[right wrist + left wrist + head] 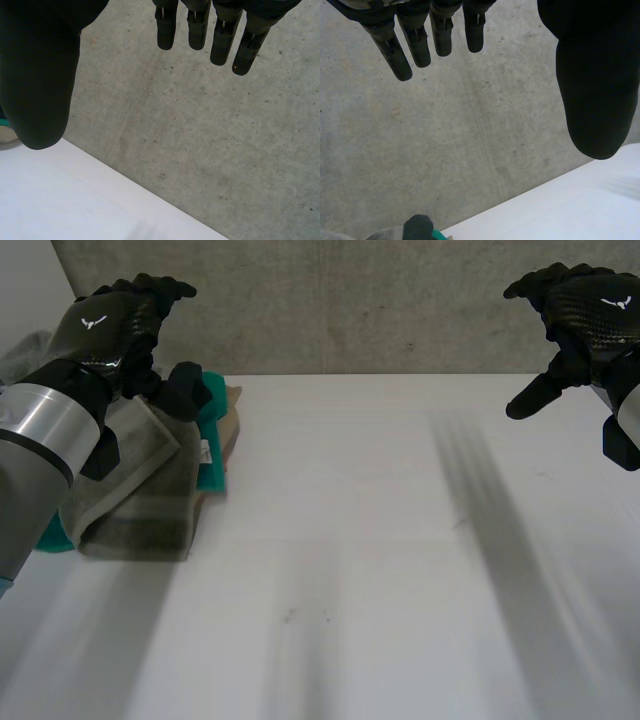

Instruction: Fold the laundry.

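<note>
Left hand (110, 325) over towels (140, 510) at table's (350, 540) far edge; right hand (585, 310) aloft

A white table (380, 500) is seen from above, its smooth matt top spread wide from left to right. Behind its far edge a wall (350, 300) of grey concrete is seen, marked with small pits, dark specks and a faint upright seam near the middle. At the far left, a strip of paler, smooth surface (30, 270) is set beside the concrete. The tabletop is softly lit, and a few tiny dark specks (290, 616) are scattered on its near middle.
</note>
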{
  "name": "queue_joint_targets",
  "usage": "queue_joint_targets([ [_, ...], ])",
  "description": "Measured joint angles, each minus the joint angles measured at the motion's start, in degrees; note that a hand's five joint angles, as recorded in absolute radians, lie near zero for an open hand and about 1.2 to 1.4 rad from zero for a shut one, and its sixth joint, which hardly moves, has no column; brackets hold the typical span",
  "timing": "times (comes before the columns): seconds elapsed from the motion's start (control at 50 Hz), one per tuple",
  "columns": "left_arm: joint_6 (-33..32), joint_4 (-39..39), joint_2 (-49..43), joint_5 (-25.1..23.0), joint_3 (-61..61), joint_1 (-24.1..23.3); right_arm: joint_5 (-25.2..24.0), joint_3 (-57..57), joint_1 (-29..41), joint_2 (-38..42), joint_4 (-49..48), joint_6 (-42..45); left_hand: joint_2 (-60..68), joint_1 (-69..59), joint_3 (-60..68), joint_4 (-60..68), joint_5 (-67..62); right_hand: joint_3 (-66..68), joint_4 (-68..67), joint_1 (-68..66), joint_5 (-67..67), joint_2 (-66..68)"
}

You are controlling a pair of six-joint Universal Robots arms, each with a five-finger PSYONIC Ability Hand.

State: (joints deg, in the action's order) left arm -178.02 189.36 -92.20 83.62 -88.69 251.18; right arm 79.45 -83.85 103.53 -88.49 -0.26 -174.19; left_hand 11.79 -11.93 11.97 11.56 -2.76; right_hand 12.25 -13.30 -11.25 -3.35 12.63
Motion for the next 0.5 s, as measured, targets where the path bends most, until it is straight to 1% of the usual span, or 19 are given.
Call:
queue_joint_targets([
  [0.1,-2.59,0.51,-1.22,-0.13,0.36,1.16,-0.01,-0.05,0.01,0.04,0.00,0.01,0.00,0.00,0.00,0.00,0.00,0.00,0.00,0.00,0.00,0.00],
  [0.22,-15.20,4.45,-7.99,-0.01,2.81,4.49,-0.13,-0.12,0.02,0.18,0.00,0.04,0.00,0.00,0.00,0.00,0.00,0.00,0.00,0.00,0.00,0.00],
  [0.28,-25.75,8.07,-14.52,0.46,5.55,7.12,-0.21,-0.15,0.02,0.37,0.00,0.06,0.00,0.00,0.00,0.00,0.00,0.00,0.00,0.00,0.00,0.00],
  [0.32,-30.14,9.63,-17.40,0.75,6.89,8.24,-0.24,-0.17,0.02,0.43,0.00,0.07,0.00,0.00,0.00,0.00,0.00,0.00,0.00,0.00,0.00,0.00],
  [0.36,-36.25,11.76,-21.81,1.65,9.34,9.83,-0.27,-0.20,0.01,0.52,0.00,0.08,0.00,0.00,0.00,0.00,0.00,0.00,0.00,0.00,0.00,0.00],
  [0.38,-37.72,12.25,-22.99,1.96,10.05,10.21,-0.29,-0.20,0.01,0.53,0.00,0.08,0.00,0.00,0.00,0.00,0.00,0.00,0.00,0.00,0.00,0.00],
  [0.42,-43.11,14.05,-27.92,3.16,13.22,11.60,-0.32,-0.24,0.01,0.59,0.00,0.08,0.02,0.00,0.01,0.02,0.00,0.00,0.00,0.00,0.00,0.00],
  [0.5,-48.39,15.76,-34.40,4.40,17.73,12.89,-0.34,-0.30,0.01,0.66,0.00,0.08,0.76,-0.51,0.60,0.80,-0.42,0.00,0.00,0.00,0.00,0.00],
])
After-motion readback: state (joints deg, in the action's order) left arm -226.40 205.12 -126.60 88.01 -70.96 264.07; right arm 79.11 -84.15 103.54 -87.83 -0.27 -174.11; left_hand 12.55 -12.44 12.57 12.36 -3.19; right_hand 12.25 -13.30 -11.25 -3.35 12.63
